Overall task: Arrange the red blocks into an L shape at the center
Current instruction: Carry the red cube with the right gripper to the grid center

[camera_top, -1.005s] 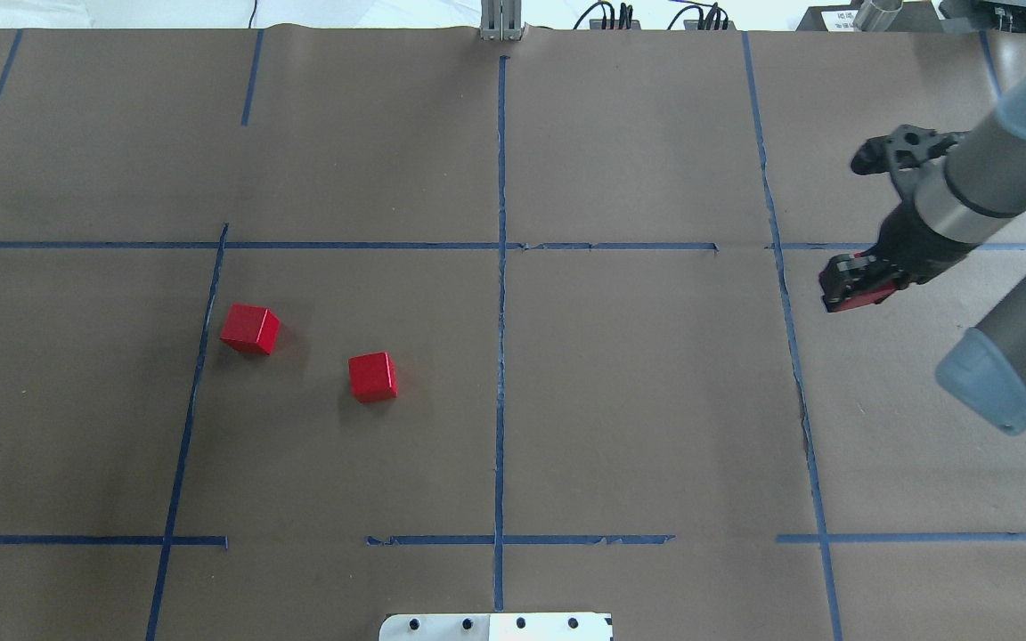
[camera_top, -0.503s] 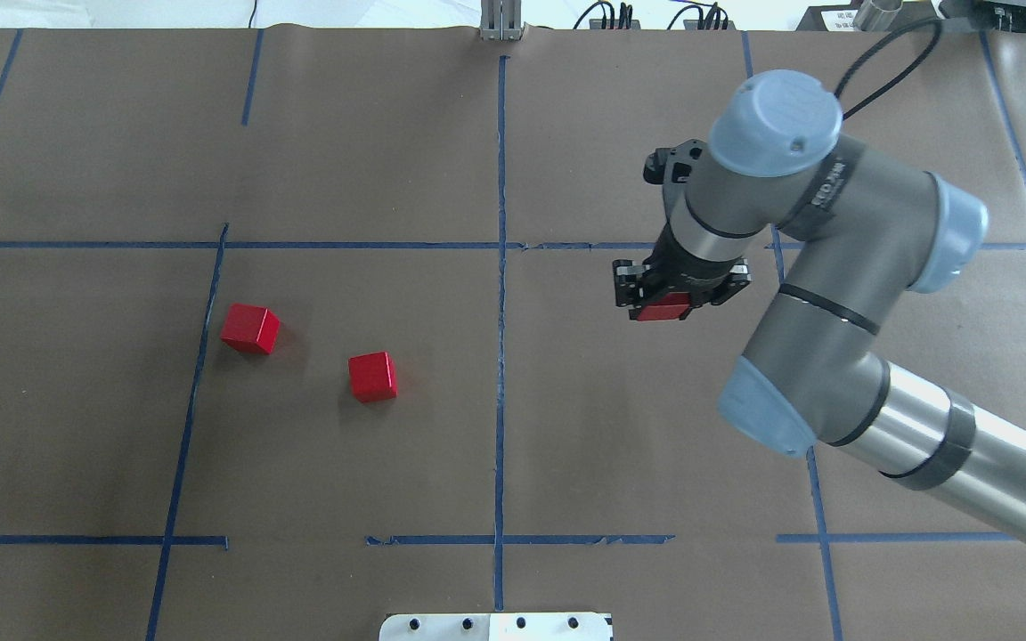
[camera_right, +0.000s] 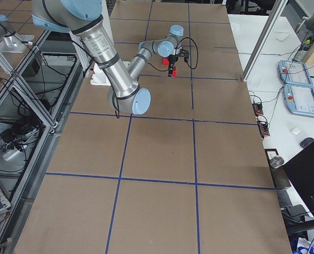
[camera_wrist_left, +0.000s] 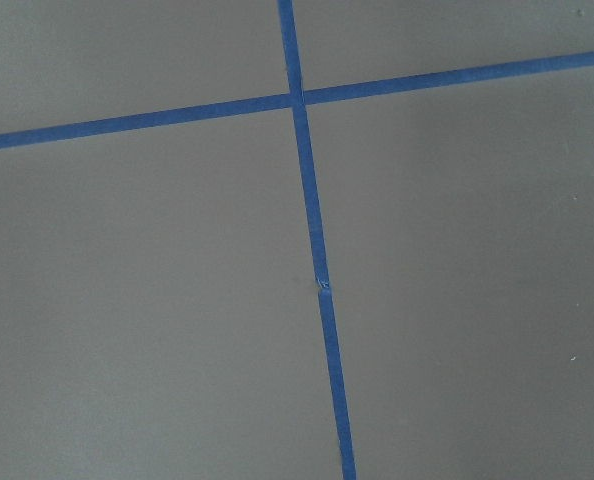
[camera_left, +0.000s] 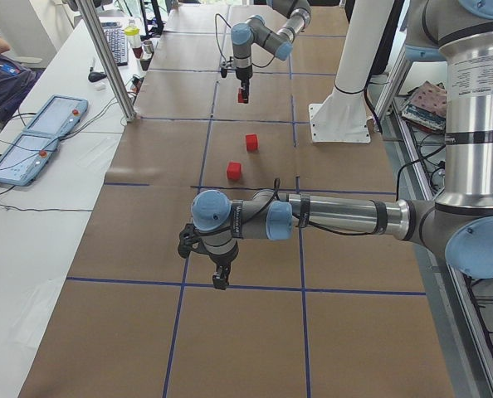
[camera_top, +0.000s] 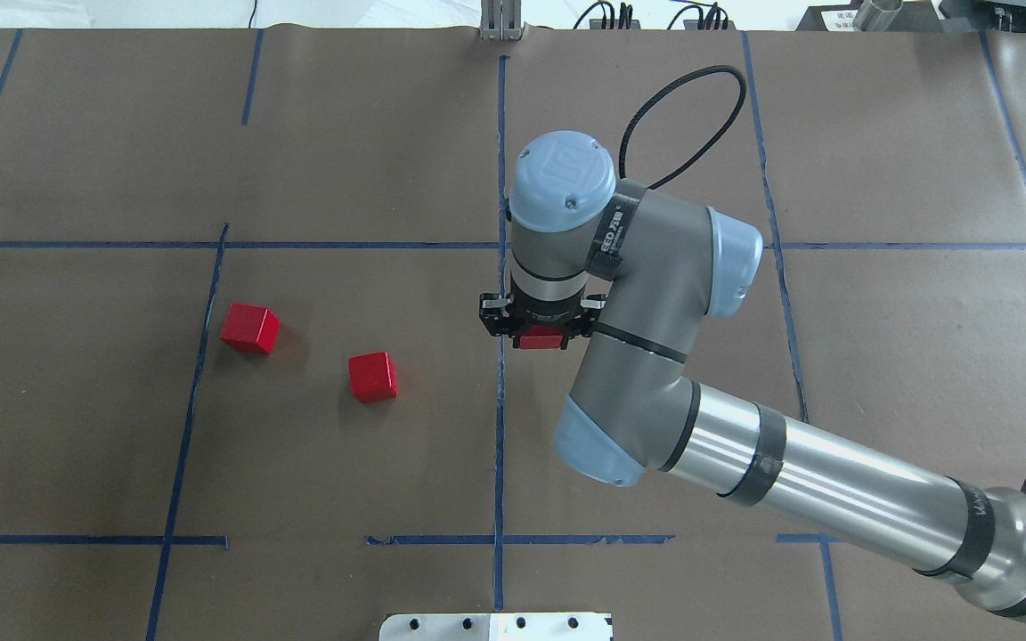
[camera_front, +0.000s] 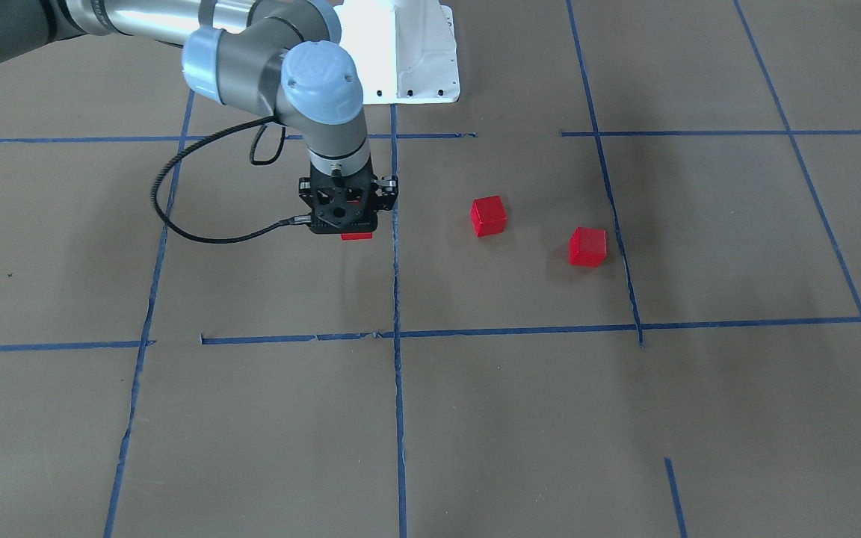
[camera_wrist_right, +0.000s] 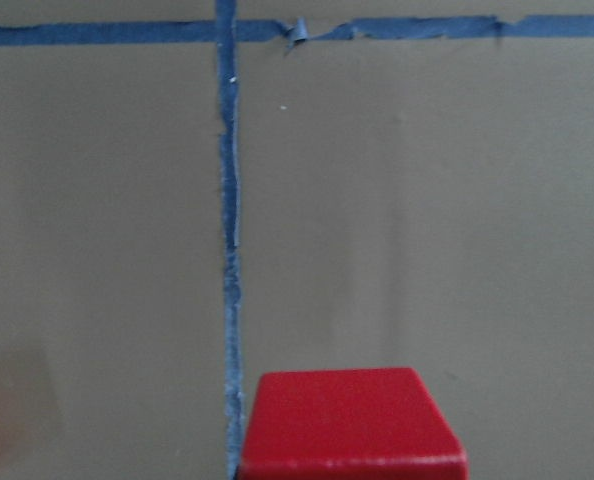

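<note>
My right gripper [camera_top: 541, 336] is shut on a red block [camera_top: 541, 340] and holds it just right of the blue tape line [camera_top: 500, 445] that splits the center square [camera_top: 442, 445]. The right wrist view shows the held block [camera_wrist_right: 352, 420] next to that line [camera_wrist_right: 229, 250]. In the front-facing view the gripper [camera_front: 356, 232] points straight down with the block [camera_front: 356, 236] under it. Two more red blocks [camera_top: 250, 328] [camera_top: 372, 377] lie apart in the square's left half. My left gripper [camera_left: 219, 280] shows only in the exterior left view; it is empty, but I cannot tell whether it is open or shut.
The robot's white base plate [camera_top: 495, 626] sits at the near table edge. A black cable [camera_top: 682, 89] loops off the right wrist. The left wrist view shows only a crossing of blue tape [camera_wrist_left: 295, 98] on brown paper.
My right arm has swept from the table's right side to the centre line with the red block in its grip. The two blocks on the table have not moved.
</note>
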